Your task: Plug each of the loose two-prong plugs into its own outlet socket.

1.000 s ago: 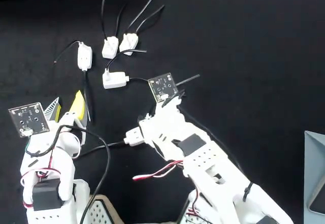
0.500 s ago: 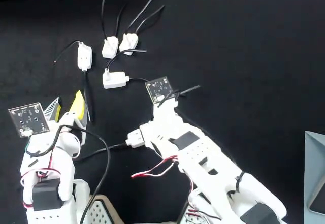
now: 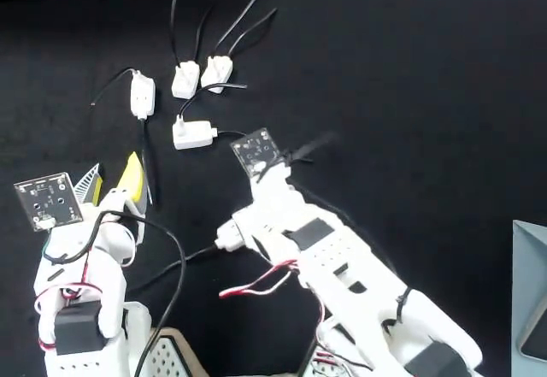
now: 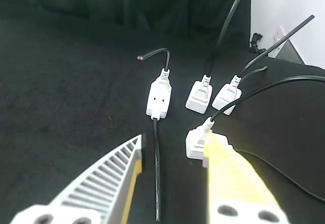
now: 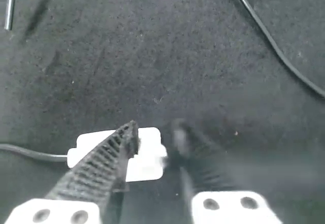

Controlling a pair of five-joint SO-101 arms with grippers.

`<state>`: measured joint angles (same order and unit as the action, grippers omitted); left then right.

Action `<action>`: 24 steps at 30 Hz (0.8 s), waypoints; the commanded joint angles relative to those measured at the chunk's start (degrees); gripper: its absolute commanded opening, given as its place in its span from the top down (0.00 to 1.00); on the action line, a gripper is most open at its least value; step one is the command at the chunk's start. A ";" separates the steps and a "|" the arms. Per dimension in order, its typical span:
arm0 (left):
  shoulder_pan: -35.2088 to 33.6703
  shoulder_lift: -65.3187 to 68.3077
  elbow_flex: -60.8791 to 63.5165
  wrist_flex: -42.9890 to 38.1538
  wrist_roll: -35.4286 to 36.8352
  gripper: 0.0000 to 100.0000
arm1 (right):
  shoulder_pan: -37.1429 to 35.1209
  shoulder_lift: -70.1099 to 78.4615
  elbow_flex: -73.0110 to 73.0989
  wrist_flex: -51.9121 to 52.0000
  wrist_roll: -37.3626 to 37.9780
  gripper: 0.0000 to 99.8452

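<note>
You have soft, even light from above. The black cloth [image 3: 427, 95] swallows it, so shadows barely show, while the white plugs [image 3: 193, 133] and arms [image 3: 342, 266] come out glaringly bright. In your left wrist view the far cloth sinks into darkness beside a washed-out white wall [image 4: 289, 10]. In the right wrist view, one finger [image 5: 184, 155] of the right gripper [image 5: 155, 132] is smeared with blur.

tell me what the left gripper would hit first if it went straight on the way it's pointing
Probably the black cord running between the left gripper's open fingers, then the white connector it leads to; the gripper is well above the table.
</note>
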<state>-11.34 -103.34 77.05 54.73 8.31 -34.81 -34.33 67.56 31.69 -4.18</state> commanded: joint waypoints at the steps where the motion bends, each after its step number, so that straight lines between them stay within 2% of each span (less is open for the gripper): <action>1: 0.04 -0.18 -0.48 0.00 0.09 0.74 | -3.87 -4.70 -8.13 9.32 0.44 0.79; 4: 0.04 -0.18 -0.57 0.00 0.09 0.73 | -7.65 -9.45 -11.65 14.95 0.70 0.82; 8: 0.31 -0.18 -0.66 0.00 0.00 0.73 | -9.67 -15.69 -16.31 24.09 1.49 0.91; 11: 3.30 -0.18 -0.66 0.18 -4.48 0.73 | -9.23 -19.03 -19.65 32.18 4.84 0.99; 15: 12.70 0.44 -2.24 7.38 -12.92 0.73 | -4.31 -22.46 -20.44 40.88 6.42 0.99; 19: 23.34 0.44 -3.56 15.74 -18.81 0.73 | 4.66 -24.22 -20.00 44.13 6.51 0.99; 22: 27.91 0.53 -3.03 18.37 -21.01 0.73 | 10.46 -24.66 -18.51 43.43 6.51 0.99; 24: 29.14 0.53 -2.15 18.99 -22.33 0.73 | 11.69 -24.66 -17.98 42.73 6.51 0.99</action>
<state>14.95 -103.16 76.53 72.57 -12.00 -25.93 -57.98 50.42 75.03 1.80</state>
